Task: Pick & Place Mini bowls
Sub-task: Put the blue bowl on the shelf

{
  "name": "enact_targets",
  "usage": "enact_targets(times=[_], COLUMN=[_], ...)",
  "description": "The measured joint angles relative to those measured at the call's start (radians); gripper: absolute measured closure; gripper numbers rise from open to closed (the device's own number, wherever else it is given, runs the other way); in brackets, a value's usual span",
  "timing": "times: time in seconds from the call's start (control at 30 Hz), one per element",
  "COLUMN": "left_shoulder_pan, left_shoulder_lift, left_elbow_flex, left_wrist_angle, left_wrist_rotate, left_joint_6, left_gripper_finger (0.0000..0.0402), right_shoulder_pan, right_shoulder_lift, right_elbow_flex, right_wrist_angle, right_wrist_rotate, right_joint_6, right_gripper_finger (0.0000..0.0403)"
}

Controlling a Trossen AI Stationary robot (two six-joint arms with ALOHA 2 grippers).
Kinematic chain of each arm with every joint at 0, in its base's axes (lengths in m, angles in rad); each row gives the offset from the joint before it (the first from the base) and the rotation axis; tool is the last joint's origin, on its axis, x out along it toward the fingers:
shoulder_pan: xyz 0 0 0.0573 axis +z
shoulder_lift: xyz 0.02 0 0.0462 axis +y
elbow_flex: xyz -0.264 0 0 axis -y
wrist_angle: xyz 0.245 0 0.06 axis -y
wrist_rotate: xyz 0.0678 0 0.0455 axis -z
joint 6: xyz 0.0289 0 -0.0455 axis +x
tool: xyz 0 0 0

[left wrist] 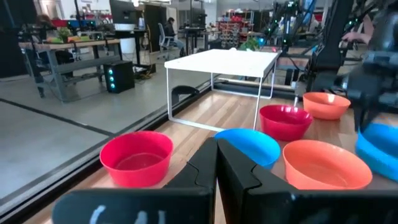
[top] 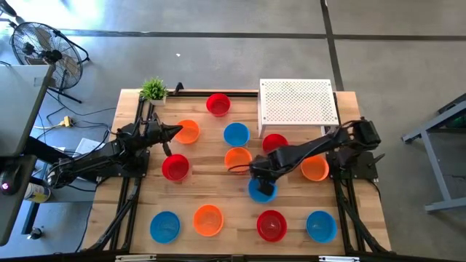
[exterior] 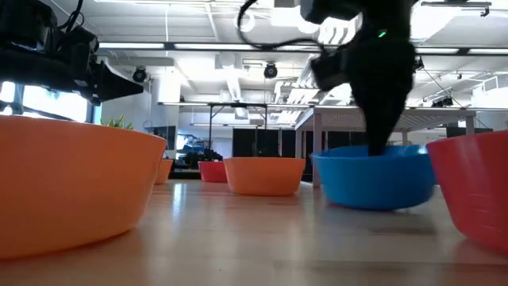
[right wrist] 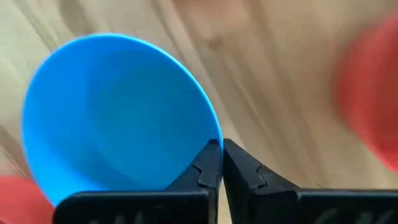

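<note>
Twelve mini bowls in red, orange and blue are spread over the wooden table (top: 218, 193). My right gripper (top: 260, 177) reaches in from the right and is shut on a blue bowl (top: 263, 191) near the table's middle, also seen as the blue bowl (exterior: 373, 176) in the low view. My left gripper (top: 177, 132) is shut and holds nothing. It hovers beside an orange bowl (top: 189, 132) at the left. In the left wrist view, the left gripper (left wrist: 217, 167) looks over a red bowl (left wrist: 137, 157), a blue bowl (left wrist: 252, 144) and an orange bowl (left wrist: 322, 165). My right gripper pinches the blue bowl's rim (right wrist: 210, 129) between its two fingers, with the wall running in between the fingertips (right wrist: 208, 163). The fingers come from above, pointing down. The bowl sits upright under them. I cannot tell whether its base is clear of the table.
A white perforated stand (top: 298, 102) stands at the far right and a small green plant (top: 153, 89) at the far left corner. Close to the held bowl are an orange bowl (top: 238, 158), a red bowl (top: 274, 143), another orange bowl (top: 315, 168) and the near row (top: 271, 225).
</note>
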Motion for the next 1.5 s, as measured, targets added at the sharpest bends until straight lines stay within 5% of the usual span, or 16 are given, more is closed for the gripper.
enact_targets(times=[0.23,0.43,0.8,1.07,1.5], left_shoulder_pan=[0.000,0.000,0.000,0.000,0.000], left_shoulder_lift=[0.000,0.000,0.000,0.000,0.000], left_elbow_flex=[0.000,0.000,0.000,0.000,0.000], left_wrist_angle=[-0.005,-0.003,0.003,-0.003,-0.004], left_wrist_rotate=[0.001,0.001,0.005,0.005,0.001], left_joint_6=[-0.009,-0.004,-0.004,-0.008,-0.008], left_gripper_finger=[0.0401,0.0401,0.0401,0.0401,0.0401], right_shoulder_pan=[0.016,-0.007,0.011,0.116,0.142], right_shoulder_lift=[-0.123,-0.205,-0.326,-0.245,-0.067], right_elbow_flex=[-0.105,-0.309,-0.269,-0.235,-0.236], right_wrist_angle=[-0.100,0.017,-0.060,0.164,0.252], right_wrist_rotate=[0.103,0.097,0.155,0.099,0.081], right_joint_6=[0.162,0.261,0.207,0.154,0.257], right_gripper_finger=[0.0400,0.0396,0.0295,0.0285,0.0294])
